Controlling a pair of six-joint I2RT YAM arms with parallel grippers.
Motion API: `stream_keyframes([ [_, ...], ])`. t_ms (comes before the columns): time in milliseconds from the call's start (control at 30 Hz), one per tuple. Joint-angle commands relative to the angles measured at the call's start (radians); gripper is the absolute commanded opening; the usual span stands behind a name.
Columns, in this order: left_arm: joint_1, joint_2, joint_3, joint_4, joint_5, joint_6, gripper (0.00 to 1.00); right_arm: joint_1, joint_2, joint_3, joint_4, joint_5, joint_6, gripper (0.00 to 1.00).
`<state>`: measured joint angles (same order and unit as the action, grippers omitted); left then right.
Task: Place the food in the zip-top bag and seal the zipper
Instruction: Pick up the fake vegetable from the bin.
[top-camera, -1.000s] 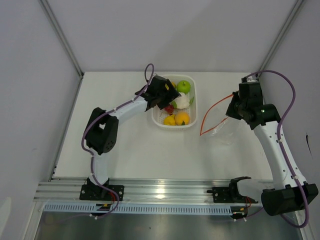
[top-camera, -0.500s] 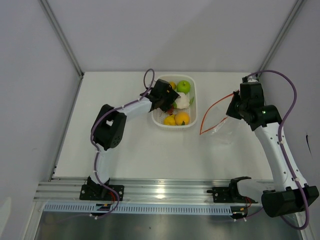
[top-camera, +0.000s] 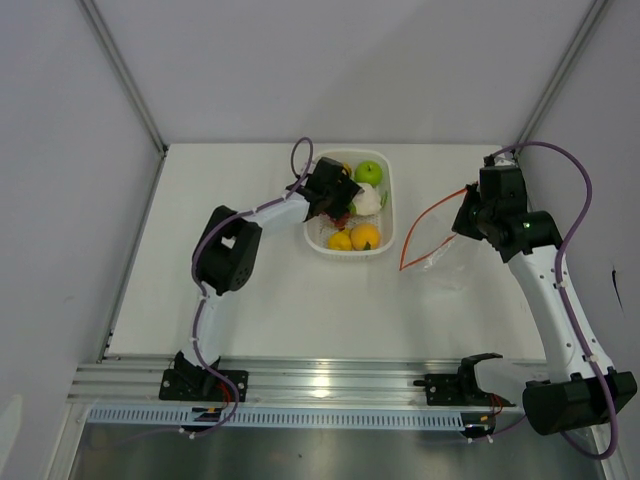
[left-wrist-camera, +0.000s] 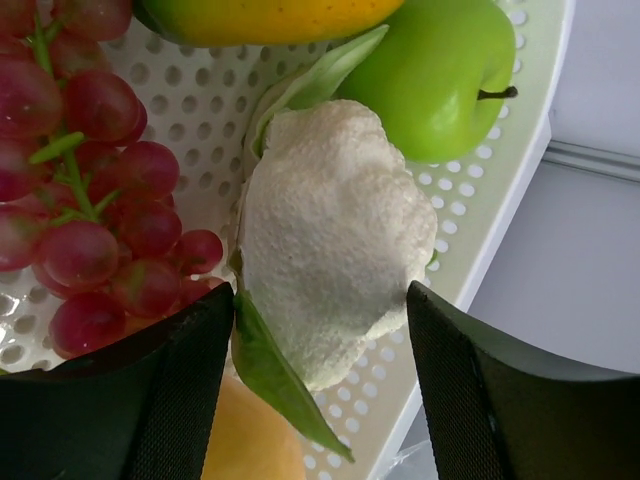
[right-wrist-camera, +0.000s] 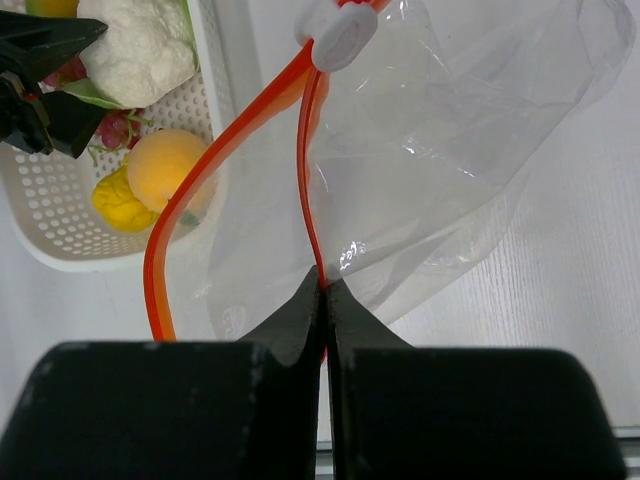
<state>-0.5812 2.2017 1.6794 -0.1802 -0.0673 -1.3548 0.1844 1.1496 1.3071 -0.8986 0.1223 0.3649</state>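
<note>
No writing, label, brand, number or sign can be read in any of the three views. The zip-top bag (right-wrist-camera: 470, 130), the food (left-wrist-camera: 330, 230) and the white basket (left-wrist-camera: 490, 215) all show plain, unprinted surfaces.

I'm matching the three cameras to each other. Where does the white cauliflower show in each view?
Top external: cauliflower upper centre, in the basket's right half.
Left wrist: cauliflower fills the centre.
Right wrist: cauliflower in the top left corner.
Shared landmark: the white perforated basket holding it.
</note>
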Motion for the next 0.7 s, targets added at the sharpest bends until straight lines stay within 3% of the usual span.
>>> stream_keyframes([
  [0,-0.003,0.026,0.055,0.022,0.001,-0.027,0.72,-0.007,-0.025,0.006,0.033,-0.004,-0.012,0.0],
  [133,-0.009,0.036,0.075,0.013,-0.009,-0.018,0.7,-0.011,-0.031,0.004,0.043,-0.001,-0.015,0.0],
  [300,-0.008,0.043,0.057,0.039,-0.002,-0.01,0.54,-0.013,-0.025,0.007,0.046,-0.007,-0.015,0.0],
  [433,-0.002,0.012,-0.003,0.132,0.018,0.005,0.22,-0.013,-0.022,0.003,0.046,-0.006,-0.018,0.0],
  [533,0.004,-0.014,-0.058,0.174,0.04,0.029,0.07,-0.014,-0.024,-0.009,0.052,-0.01,-0.015,0.0],
  [600,0.009,-0.029,-0.113,0.214,0.055,0.037,0.0,-0.013,-0.024,-0.015,0.053,-0.01,-0.014,0.0],
  [667,0.011,-0.057,-0.162,0.257,0.089,0.054,0.01,-0.014,-0.025,-0.017,0.049,-0.012,-0.012,0.0],
])
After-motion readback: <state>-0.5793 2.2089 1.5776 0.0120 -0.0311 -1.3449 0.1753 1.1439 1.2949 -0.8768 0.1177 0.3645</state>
